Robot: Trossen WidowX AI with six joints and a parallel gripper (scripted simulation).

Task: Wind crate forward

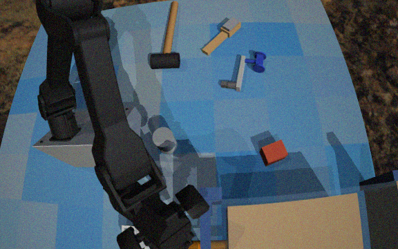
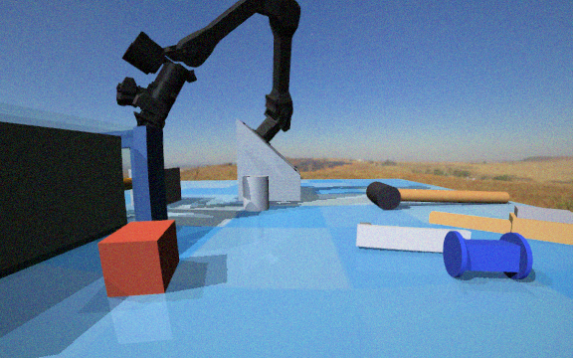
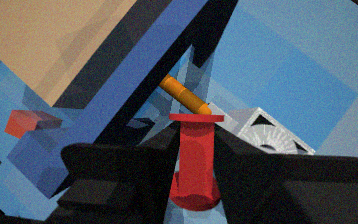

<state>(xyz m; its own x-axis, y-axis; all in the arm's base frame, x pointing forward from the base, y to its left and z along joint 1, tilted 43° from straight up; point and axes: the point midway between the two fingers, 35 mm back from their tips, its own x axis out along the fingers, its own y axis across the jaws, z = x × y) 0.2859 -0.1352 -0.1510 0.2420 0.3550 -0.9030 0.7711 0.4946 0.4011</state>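
My gripper (image 3: pixel 193 123) is shut on the red spool-shaped grip (image 3: pixel 196 145) of a handle, whose lower part is hidden. It hangs above the bench beside the blue frame (image 1: pixel 206 218) (image 2: pixel 142 174) (image 3: pixel 100 85); the fingertips are hidden in the top and exterior views. The tan-topped crate (image 1: pixel 292 221) (image 3: pixel 45 45) is inside the cubby, its front a short way back from the frame in the top view. An orange rod (image 3: pixel 185 95) (image 1: pixel 209 245) runs out toward the grey winch (image 3: pixel 275 135), which is partly covered by my right finger in the wrist view. Whether the key touches the winch is hidden.
A red block (image 1: pixel 273 153) (image 2: pixel 134 259) and a grey cylinder (image 1: pixel 164 138) (image 2: pixel 256 193) stand on the bench. A black-headed mallet (image 1: pixel 165 61), a wooden tool (image 1: pixel 216 41) and a crank with a blue grip (image 1: pixel 259 62) (image 2: pixel 490 255) lie farther back in the top view.
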